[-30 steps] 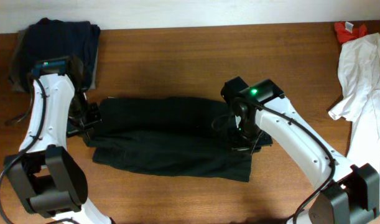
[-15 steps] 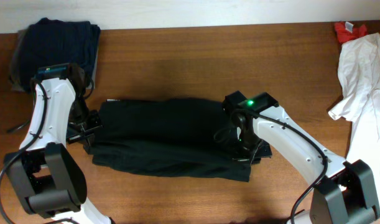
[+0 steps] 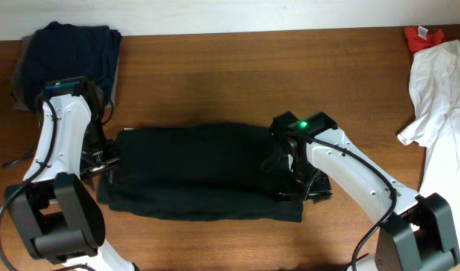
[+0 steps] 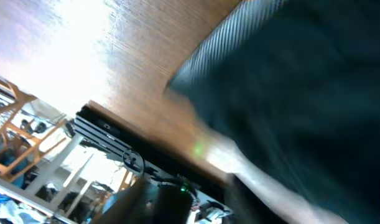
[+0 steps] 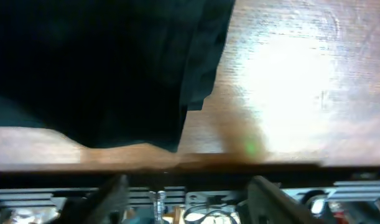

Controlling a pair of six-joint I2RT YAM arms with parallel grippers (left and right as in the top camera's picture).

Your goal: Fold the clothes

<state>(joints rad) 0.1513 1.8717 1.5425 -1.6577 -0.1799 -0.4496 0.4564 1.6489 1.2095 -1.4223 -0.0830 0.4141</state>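
A brown wooden table [image 3: 214,68] fills the overhead view, with a strip of pale wall [image 3: 214,15] along its 12 o'clock edge. The left wrist view, badly blurred, catches the table's edge and a bright room with wooden frames beyond it. There are four garments and a grey piece. One large black garment [image 3: 199,173] lies spread flat at the centre, wider than it is deep. One folded navy garment [image 3: 75,45] sits at 10 o'clock on the grey piece [image 3: 20,75], whose edge shows beside it. One crumpled white garment [image 3: 440,90] hangs along the 3 o'clock edge, and one small red garment [image 3: 421,36] lies at 2 o'clock, just above the white one. Two white arms work the table. The left arm [image 3: 60,128] rises from 8 o'clock, and the left gripper [image 3: 103,159] is held above the black garment's 9 o'clock edge. It is opening to let go of the cloth. The right arm [image 3: 350,162] reaches in from 4 o'clock, a green light on its wrist, and the right gripper [image 3: 293,184] is held above the garment's 3 o'clock edge. In the right wrist view its fingers [image 5: 113,196] stand spread apart with no cloth between them, and the black hem lies just beyond.
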